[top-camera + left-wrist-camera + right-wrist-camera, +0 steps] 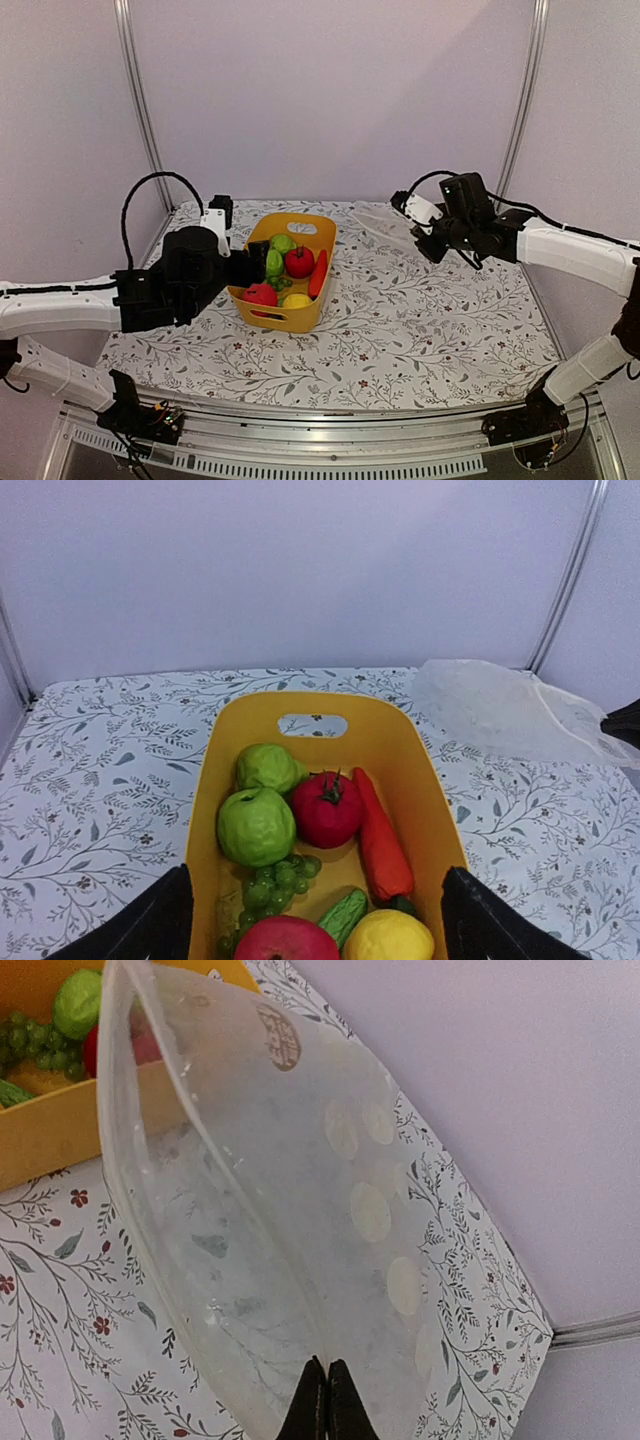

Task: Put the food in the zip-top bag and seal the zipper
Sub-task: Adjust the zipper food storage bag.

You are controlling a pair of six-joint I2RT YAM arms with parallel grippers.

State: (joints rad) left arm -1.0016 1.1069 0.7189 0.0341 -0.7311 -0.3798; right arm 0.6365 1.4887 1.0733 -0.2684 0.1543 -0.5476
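Observation:
The food lies in a yellow basket (415, 780): two green fruits (256, 826), a red tomato (327, 810), an orange carrot (383, 845), grapes, a yellow lemon (388, 937) and a red apple (285, 940). My left gripper (315, 930) hangs open over the basket's near end, its fingers (160, 925) outside the walls and nothing between them. My right gripper (327, 1400) is shut on the edge of the clear zip-top bag (280, 1210), lifted off the table right of the basket (385, 225). The zipper strip (118, 1175) runs along the bag's rim nearest the basket.
The floral tablecloth (400, 320) covers the table. Pale walls and metal corner posts (140, 100) close in the back and sides. The basket (300, 318) stands left of centre, with its handle slot at the far end.

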